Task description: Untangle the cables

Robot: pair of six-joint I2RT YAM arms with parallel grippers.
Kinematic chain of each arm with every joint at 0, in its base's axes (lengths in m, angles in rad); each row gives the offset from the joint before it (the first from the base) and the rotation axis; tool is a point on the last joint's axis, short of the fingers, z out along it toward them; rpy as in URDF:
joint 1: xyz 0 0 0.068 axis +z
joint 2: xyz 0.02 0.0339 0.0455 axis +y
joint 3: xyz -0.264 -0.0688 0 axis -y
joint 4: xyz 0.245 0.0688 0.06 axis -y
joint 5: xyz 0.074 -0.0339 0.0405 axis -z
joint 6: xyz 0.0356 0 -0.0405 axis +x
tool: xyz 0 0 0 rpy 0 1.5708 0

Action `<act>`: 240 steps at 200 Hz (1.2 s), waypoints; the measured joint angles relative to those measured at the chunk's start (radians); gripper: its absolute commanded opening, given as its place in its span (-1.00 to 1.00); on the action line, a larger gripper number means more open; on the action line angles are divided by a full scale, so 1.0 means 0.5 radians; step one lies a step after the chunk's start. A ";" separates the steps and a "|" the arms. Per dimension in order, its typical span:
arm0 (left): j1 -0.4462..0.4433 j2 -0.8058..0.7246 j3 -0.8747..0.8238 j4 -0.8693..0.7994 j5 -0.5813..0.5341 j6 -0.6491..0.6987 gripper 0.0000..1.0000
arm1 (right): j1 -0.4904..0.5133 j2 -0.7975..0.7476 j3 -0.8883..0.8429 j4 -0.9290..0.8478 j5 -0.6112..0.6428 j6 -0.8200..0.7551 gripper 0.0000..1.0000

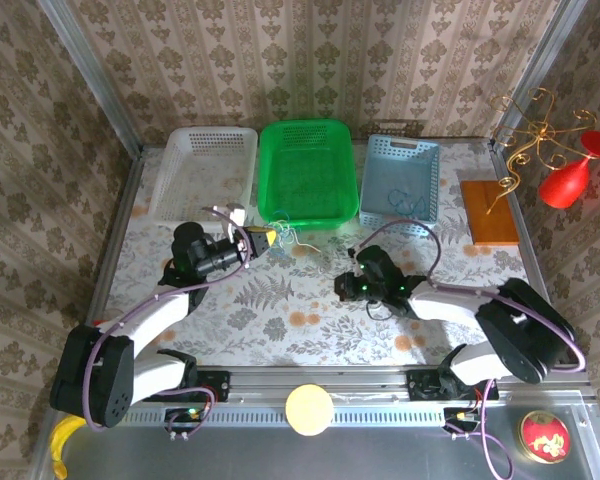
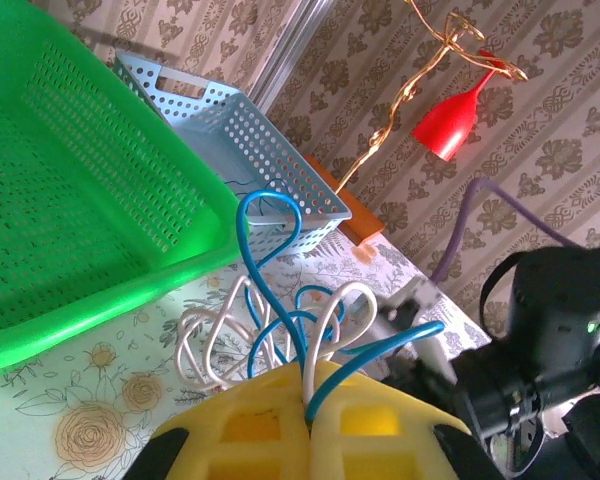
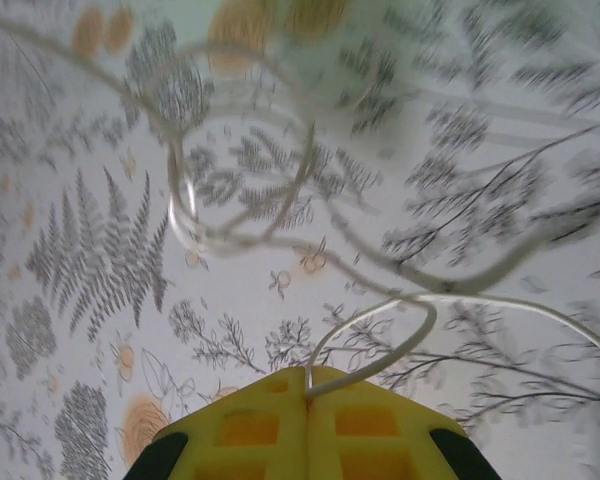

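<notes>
The cables hang in a small tangle (image 1: 286, 237) above the table just in front of the green basket. My left gripper (image 1: 263, 238) is shut on them. In the left wrist view, a blue cable (image 2: 270, 215) and a cream cable (image 2: 212, 340) rise in loops from between the closed yellow fingertips (image 2: 380, 420). My right gripper (image 1: 348, 286) sits low over the middle of the table. In the right wrist view it (image 3: 307, 385) is shut on a thin cream cable (image 3: 385, 352), which curls away in loops over the patterned tabletop.
Three baskets stand along the back: white (image 1: 170, 180), green (image 1: 270, 170) and blue (image 1: 375, 185), the blue one holding a thin cord. A gold stand on a wooden base (image 1: 490, 212) carries a red glass (image 1: 570, 178) at the right.
</notes>
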 measured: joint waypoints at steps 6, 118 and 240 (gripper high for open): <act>0.000 0.000 0.000 0.013 -0.001 -0.018 -1.00 | 0.021 0.037 0.017 0.002 -0.001 0.001 -0.81; -0.014 0.002 0.055 -0.114 -0.134 -0.221 -1.00 | 0.053 -0.502 0.409 -0.336 -0.063 -0.139 0.18; -0.128 0.006 0.378 -1.006 -0.499 -0.635 -1.00 | 0.114 -0.360 0.732 -0.317 -0.332 -0.883 0.21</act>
